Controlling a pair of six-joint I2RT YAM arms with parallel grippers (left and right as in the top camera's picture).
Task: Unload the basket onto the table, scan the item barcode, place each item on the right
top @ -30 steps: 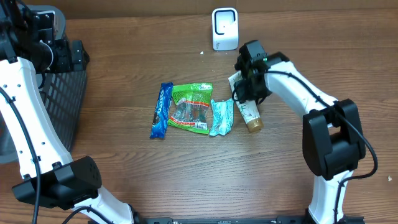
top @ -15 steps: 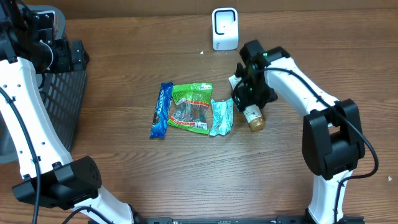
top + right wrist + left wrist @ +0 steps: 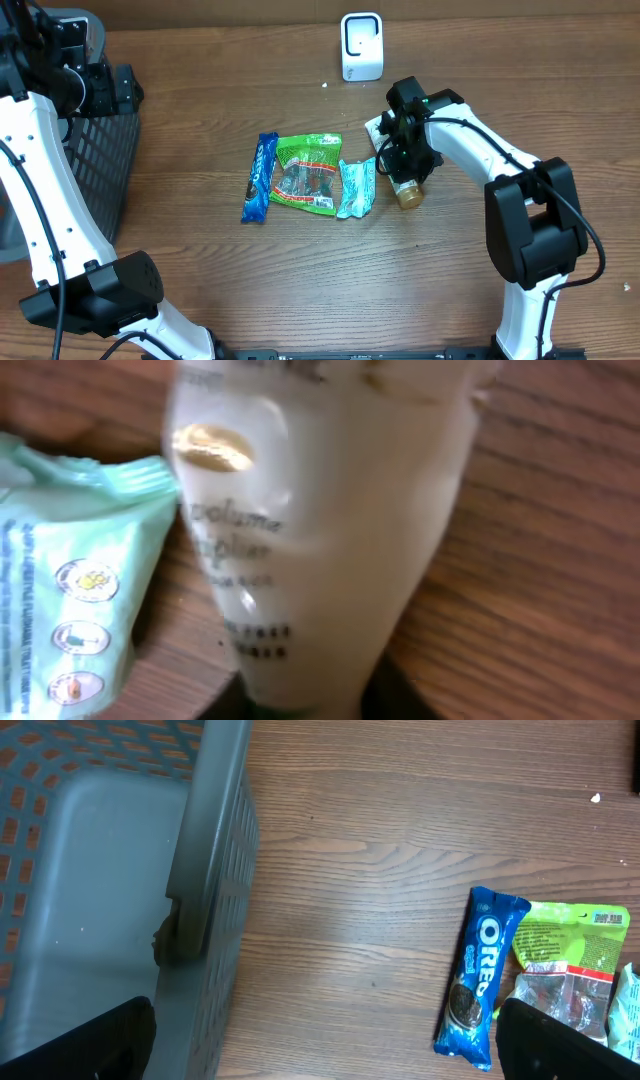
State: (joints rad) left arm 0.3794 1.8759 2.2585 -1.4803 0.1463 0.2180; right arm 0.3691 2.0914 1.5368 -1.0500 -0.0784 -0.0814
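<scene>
A white cream tube (image 3: 403, 185) with a gold cap lies on the table just right of the snack packs. My right gripper (image 3: 405, 160) is down over it, and in the right wrist view the tube (image 3: 320, 530) fills the frame, with the dark fingers (image 3: 400, 698) just showing at the bottom edge; that gripper (image 3: 320, 705) is still closing. The white scanner (image 3: 361, 46) stands at the back of the table. My left gripper (image 3: 115, 88) hovers open over the basket's edge, its tips wide apart in the left wrist view (image 3: 320, 1050).
A blue Oreo pack (image 3: 260, 177) (image 3: 480, 980), a green snack bag (image 3: 310, 173) (image 3: 570, 950) and a teal pack (image 3: 356, 188) (image 3: 70, 590) lie side by side mid-table. A dark mesh basket (image 3: 100, 160) (image 3: 210, 870) stands at the left.
My right gripper settled lower over the tube and closed further. The tube shifted slightly. The left arm has not moved.
</scene>
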